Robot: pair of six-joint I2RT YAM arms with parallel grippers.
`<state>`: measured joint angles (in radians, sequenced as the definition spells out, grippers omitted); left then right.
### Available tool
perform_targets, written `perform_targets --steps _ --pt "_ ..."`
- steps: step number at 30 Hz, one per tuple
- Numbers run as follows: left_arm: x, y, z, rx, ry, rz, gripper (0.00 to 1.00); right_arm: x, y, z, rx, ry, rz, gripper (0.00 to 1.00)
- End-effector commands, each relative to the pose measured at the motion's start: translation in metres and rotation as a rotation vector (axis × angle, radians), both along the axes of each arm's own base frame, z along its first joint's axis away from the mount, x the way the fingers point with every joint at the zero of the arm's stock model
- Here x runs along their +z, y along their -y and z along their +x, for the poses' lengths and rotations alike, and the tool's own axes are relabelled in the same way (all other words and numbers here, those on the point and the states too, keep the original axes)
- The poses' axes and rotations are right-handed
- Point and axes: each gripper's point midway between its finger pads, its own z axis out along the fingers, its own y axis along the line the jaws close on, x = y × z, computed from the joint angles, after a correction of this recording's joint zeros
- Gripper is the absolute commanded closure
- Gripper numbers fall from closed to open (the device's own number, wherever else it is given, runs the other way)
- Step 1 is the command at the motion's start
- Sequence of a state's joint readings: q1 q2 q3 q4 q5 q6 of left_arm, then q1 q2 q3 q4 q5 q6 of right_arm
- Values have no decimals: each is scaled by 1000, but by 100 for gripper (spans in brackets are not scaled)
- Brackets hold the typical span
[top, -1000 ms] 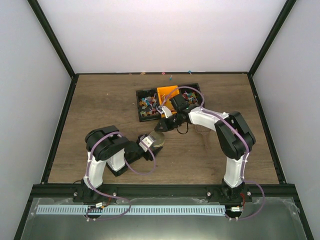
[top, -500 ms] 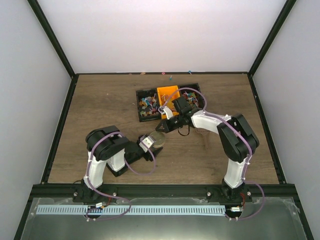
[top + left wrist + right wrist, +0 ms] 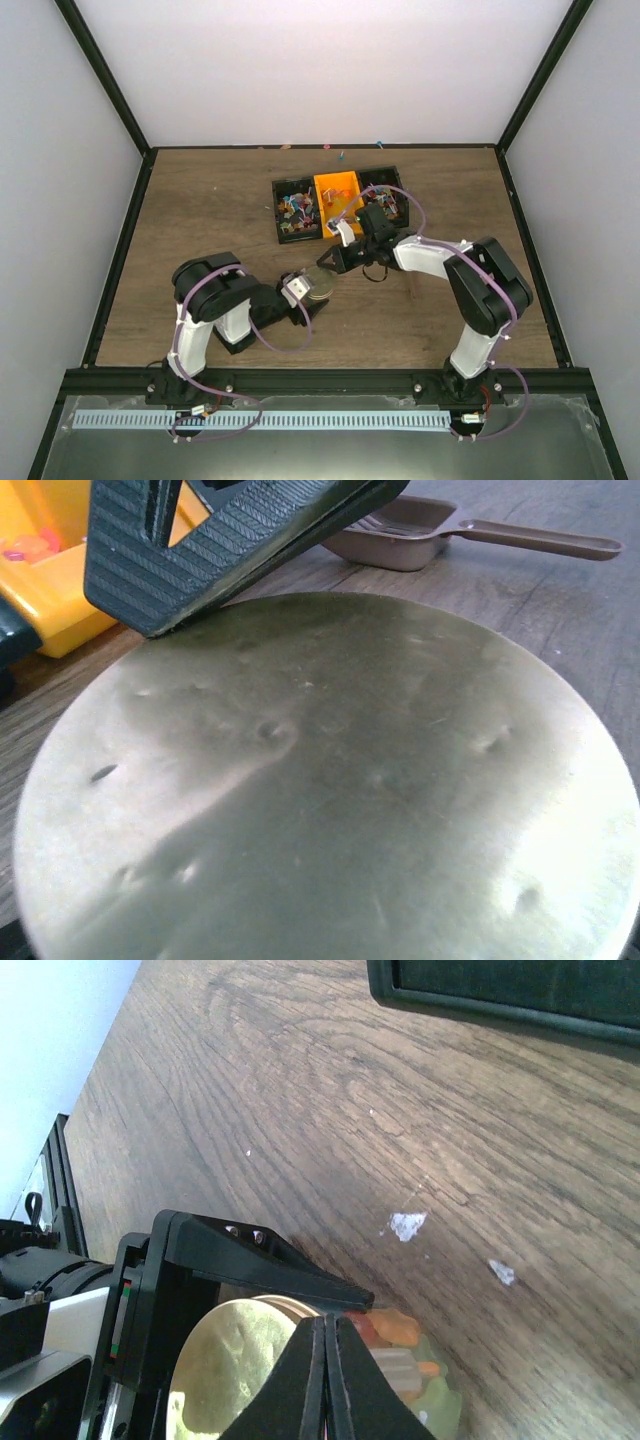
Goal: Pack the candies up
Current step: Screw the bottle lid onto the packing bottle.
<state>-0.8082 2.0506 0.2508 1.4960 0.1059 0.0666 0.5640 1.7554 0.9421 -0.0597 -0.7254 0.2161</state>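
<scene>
The candies (image 3: 296,208) lie in black bins (image 3: 283,228) at the back middle, on both sides of an orange bin (image 3: 335,188). My left gripper (image 3: 308,288) is shut on a small clear jar (image 3: 320,283) capped by a round tan lid (image 3: 330,780). Orange and green candies (image 3: 395,1332) show through the jar's wall. One left finger (image 3: 260,1260) lies along the jar. My right gripper (image 3: 328,1328) is shut with nothing visible between its fingers, its tip at the far edge of the lid (image 3: 235,1365). It also shows in the top view (image 3: 332,262).
A brown scoop (image 3: 400,542) lies on the table beyond the jar. A few loose candies (image 3: 342,155) lie near the back wall. Small white scraps (image 3: 405,1224) lie on the wood. The black bin's rim (image 3: 500,995) is just ahead of the right wrist.
My right gripper has moved only slightly, staying at the jar's lid. The left gripper with the jar has stayed in place.
</scene>
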Motion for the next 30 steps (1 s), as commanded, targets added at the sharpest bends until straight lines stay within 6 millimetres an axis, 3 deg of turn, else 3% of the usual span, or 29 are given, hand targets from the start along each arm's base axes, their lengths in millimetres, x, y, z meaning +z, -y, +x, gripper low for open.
perform_targets --steps 1,14,30 --pt "-57 -24 -6 83 -199 136 18 -55 31 -85 46 -339 -152 99" --pt "-59 -25 -4 96 -205 145 18 -58 51 -118 6 -388 -133 99" --pt "-58 -24 -2 100 -204 143 19 -53 57 -149 25 -425 -106 99"
